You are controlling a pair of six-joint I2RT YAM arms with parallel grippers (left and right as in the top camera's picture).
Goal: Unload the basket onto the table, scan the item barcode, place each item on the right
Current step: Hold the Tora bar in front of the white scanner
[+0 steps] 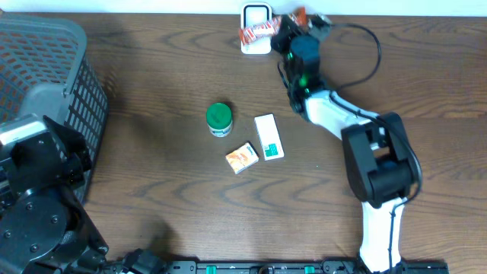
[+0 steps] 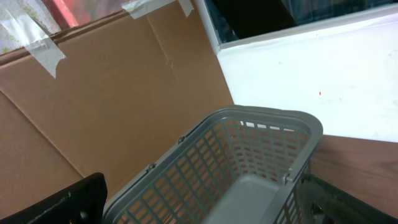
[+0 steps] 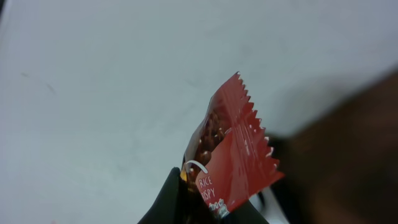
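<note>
My right gripper is shut on a red crispy-rice snack packet, whose serrated end sticks up past the dark fingers. From overhead, the packet is held over the white scanner at the table's back edge, with the right gripper just to its right. My left gripper stands open with nothing between its fingers, hovering over the grey basket. No barcode shows in any view.
A green-lidded jar, a white box and a small orange box lie mid-table. The grey basket sits at the back left, with the left arm beside it. A black cable loops near the right arm.
</note>
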